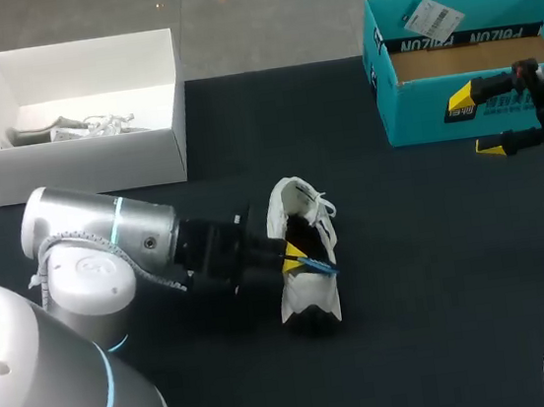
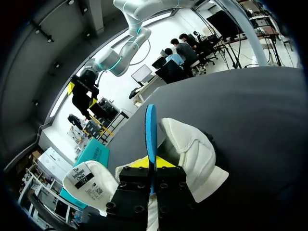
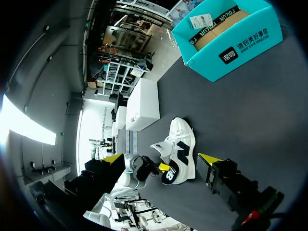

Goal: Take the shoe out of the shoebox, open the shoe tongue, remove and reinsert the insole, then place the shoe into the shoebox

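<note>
Your left gripper is closed on a thin, flat blue insole, held edge-on at the mouth of the white padded shoe, mid-table. Your right gripper hangs wide open and empty, in front of the teal cardboard shoebox.

Bench: dark, matte top. White box, open and lidless, sits at the far left corner, long side roughly parallel to the far edge; also seen in the right wrist view. Inside, toward its near wall, a small heap of grey and clear bits, too small to identify.
</note>
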You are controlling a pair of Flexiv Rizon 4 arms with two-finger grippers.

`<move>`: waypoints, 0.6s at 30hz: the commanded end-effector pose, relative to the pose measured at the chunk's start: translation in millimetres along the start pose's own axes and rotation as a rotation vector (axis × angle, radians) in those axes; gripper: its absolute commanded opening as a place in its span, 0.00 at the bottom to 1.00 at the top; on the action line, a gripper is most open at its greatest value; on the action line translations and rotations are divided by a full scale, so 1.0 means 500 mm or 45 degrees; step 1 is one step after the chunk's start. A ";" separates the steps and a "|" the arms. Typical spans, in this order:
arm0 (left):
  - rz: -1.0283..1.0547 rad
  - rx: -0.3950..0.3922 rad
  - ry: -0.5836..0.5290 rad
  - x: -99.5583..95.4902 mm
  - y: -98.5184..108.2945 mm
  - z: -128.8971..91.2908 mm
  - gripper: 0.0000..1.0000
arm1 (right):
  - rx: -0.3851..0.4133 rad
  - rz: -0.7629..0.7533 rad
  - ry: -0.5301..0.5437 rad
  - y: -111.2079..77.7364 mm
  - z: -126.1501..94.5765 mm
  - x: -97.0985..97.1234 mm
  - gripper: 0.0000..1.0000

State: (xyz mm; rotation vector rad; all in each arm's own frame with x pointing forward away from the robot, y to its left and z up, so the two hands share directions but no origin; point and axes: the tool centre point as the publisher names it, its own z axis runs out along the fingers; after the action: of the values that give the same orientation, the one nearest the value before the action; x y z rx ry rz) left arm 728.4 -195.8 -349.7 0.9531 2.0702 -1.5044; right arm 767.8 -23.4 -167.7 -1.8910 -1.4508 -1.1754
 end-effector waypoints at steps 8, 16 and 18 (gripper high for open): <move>-0.022 0.032 -0.066 -0.021 -0.026 -0.029 0.55 | -0.001 0.002 -0.007 -0.001 0.002 0.001 1.00; -0.005 0.083 -0.052 -0.013 -0.057 -0.026 0.31 | -0.001 0.002 -0.007 -0.001 0.002 0.001 1.00; 0.000 0.087 -0.035 -0.010 -0.058 -0.018 0.25 | -0.001 0.002 -0.007 -0.001 0.002 0.001 1.00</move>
State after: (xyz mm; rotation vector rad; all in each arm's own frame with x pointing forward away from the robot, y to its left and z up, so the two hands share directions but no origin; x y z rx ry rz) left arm 712.7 -191.2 -322.9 0.9461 2.0068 -1.5938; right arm 767.8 -23.4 -167.7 -1.8910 -1.4508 -1.1754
